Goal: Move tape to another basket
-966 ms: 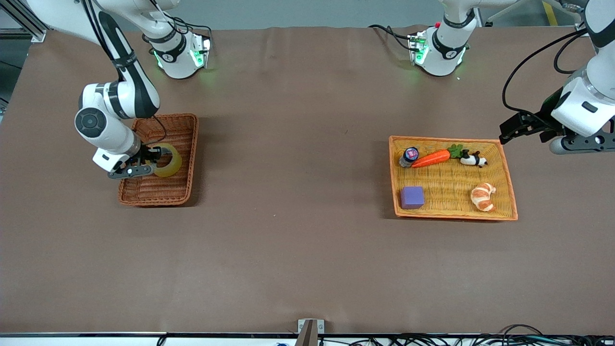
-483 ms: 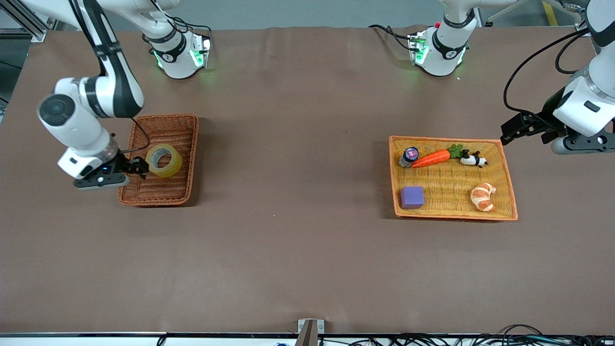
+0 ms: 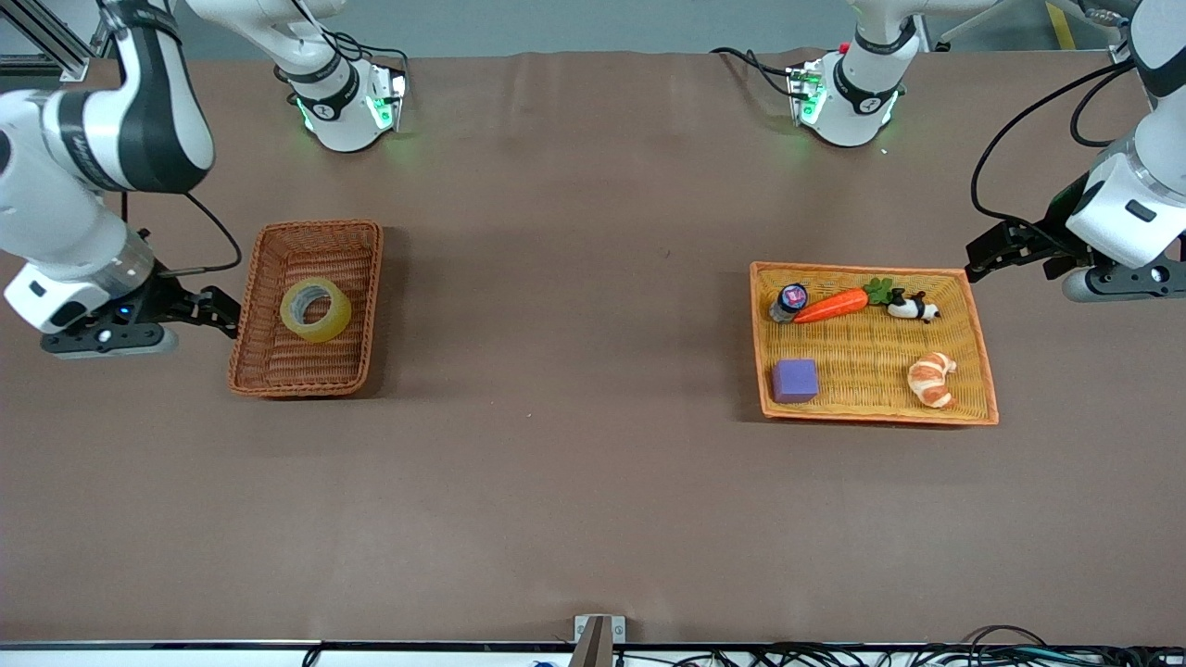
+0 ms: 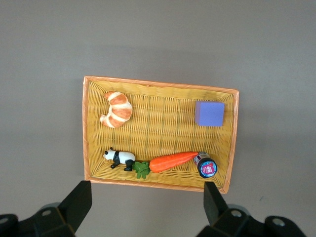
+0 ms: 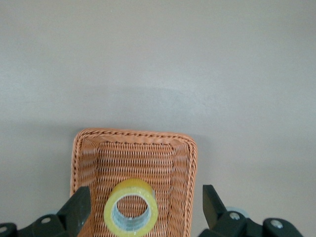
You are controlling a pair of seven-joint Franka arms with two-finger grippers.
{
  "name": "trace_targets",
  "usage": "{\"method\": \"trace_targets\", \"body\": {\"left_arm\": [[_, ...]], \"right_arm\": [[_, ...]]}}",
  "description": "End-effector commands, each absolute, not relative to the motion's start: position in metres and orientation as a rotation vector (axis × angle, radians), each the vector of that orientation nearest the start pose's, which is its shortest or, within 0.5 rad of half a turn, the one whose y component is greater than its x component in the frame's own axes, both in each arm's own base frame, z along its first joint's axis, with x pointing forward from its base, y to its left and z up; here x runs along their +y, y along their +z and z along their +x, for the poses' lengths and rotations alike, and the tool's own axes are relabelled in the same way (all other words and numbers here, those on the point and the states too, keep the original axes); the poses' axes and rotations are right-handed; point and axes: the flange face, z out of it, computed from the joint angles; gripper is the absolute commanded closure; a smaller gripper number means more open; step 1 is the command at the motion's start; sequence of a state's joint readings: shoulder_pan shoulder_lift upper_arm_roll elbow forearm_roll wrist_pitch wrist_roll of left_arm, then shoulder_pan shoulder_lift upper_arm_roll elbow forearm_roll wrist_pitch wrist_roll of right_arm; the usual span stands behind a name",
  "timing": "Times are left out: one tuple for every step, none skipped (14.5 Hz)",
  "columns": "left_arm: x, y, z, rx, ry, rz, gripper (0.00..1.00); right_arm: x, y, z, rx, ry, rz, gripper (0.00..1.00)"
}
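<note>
1. One tape (image 3: 316,309) roll is lying flat in the brown basket (image 3: 363,278), hole facing up.
2. Just beside the basket, the right pincer (image 3: 218,308) is hanging empty, fingers apart; it is the nearer one.
3. Over by the orange tray (image 3: 973,315), the left pincer (image 3: 984,254) is waiting, fingers apart.
</note>
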State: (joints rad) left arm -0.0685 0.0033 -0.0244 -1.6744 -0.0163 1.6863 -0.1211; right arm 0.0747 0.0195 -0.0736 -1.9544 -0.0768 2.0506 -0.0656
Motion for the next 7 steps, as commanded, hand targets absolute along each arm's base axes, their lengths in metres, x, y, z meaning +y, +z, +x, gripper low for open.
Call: {"method": "trace_targets", "body": {"left_arm": [[-0.05, 0.59, 0.564, -0.03, -0.031, -3.165, 0.0], [-0.05, 0.589, 0.565, -0.028, -0.028, -3.165, 0.0], [-0.05, 0.591, 0.564, -0.028, -0.031, -3.165, 0.0], [-0.05, 0.592, 0.564, -0.03, -0.031, -3.165, 0.0], [-0.051, 0.592, 0.563, -0.028, -0.028, -3.166, 0.0], [-0.051, 0.593, 0.563, -0.028, -0.031, -3.165, 0.0], [-0.05, 0.593, 0.562, -0.03, -0.028, -3.165, 0.0]], "right_arm": [[-0.002, 0.525, 0.572, -0.148, -0.056, -3.196, 0.0], [0.002, 0.547, 0.574, -0.152, -0.085, -3.198, 0.0], [0.002, 0.561, 0.576, -0.164, -0.1, -3.198, 0.0], [0.001, 0.577, 0.577, -0.148, -0.139, -3.198, 0.0], [0.001, 0.592, 0.579, -0.137, -0.181, -3.191, 0.0], [0.0, 0.604, 0.579, -0.13, -0.206, -3.189, 0.0], [0.0, 0.608, 0.577, -0.125, -0.184, -3.189, 0.0]]}}
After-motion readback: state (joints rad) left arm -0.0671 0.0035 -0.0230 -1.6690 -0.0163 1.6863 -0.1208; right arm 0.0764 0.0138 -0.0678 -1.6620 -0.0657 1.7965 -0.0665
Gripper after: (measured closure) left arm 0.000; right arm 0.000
